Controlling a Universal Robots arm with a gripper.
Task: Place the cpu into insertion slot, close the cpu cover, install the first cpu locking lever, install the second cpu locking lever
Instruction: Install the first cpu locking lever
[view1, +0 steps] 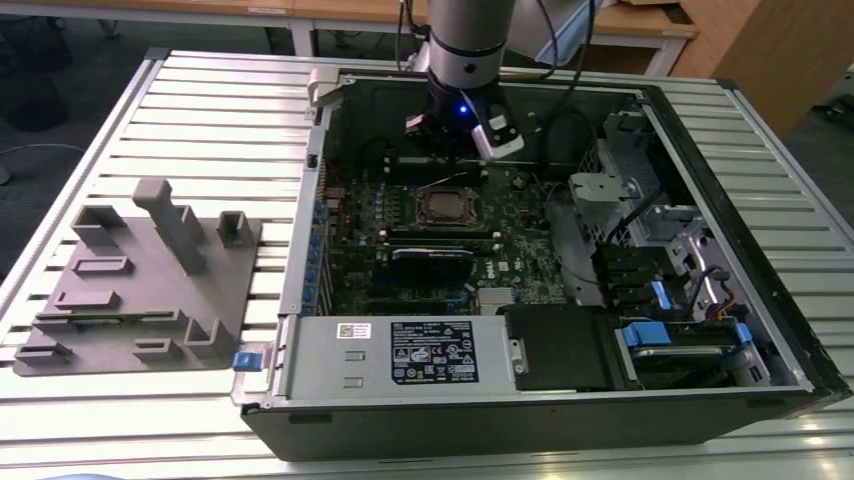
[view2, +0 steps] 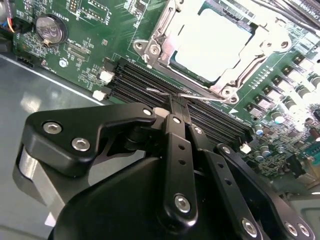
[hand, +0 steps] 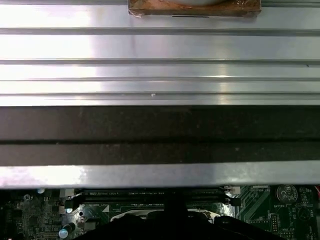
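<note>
**Gripper closed at the lever beside the covered cpu**

The gripper (view2: 178, 103) is sitting with its fingers pressed together. Its tips are right at a thin wire locking lever (view2: 161, 91) lying over the long black memory slots (view2: 135, 75). I cannot tell whether the fingers are pinching the lever.

The cpu (view2: 210, 44) is resting in the insertion slot (view1: 446, 206), and the cpu cover (view2: 150, 47) is lying flat around it. A coin battery (view2: 50, 29) is sitting well apart on the green board (view2: 90, 20).

In the exterior view, the arm is reaching into the open computer case (view1: 534, 425), close to its far wall. A drive cage (view1: 641, 220) is crowding the exterior view's right, and a power supply (view1: 400, 350) is lining the near edge. A grey fixture tray (view1: 134, 280) is lying outside the case on the slatted tabletop (view1: 214, 110).
</note>
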